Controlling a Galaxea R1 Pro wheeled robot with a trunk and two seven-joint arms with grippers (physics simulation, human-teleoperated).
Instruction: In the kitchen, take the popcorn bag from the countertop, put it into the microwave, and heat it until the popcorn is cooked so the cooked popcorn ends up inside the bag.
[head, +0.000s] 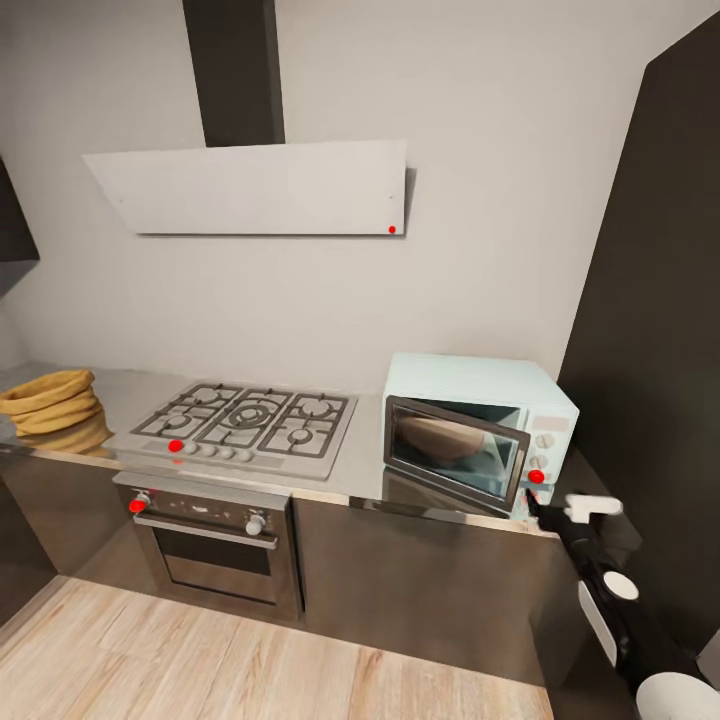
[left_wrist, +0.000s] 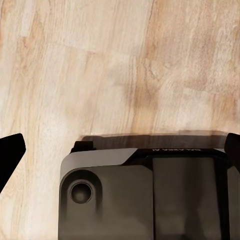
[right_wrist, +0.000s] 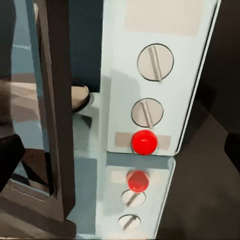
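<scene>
Now our right gripper (head: 548, 505), jaws apart, hovers near the pale mint-blue microwave (head: 480, 430) where the tan cloth popcorn bag (head: 440, 437) sits, and we risk heating nothing if its ajar dark glass door (head: 455, 452) is left unlatched.

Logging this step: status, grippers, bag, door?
Right gripper open at microwave panel's red button. Popcorn bag inside. Door ajar. Left gripper open, empty.

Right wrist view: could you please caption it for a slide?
Microwave control panel close up: two knobs above a red button, door ajar.
</scene>
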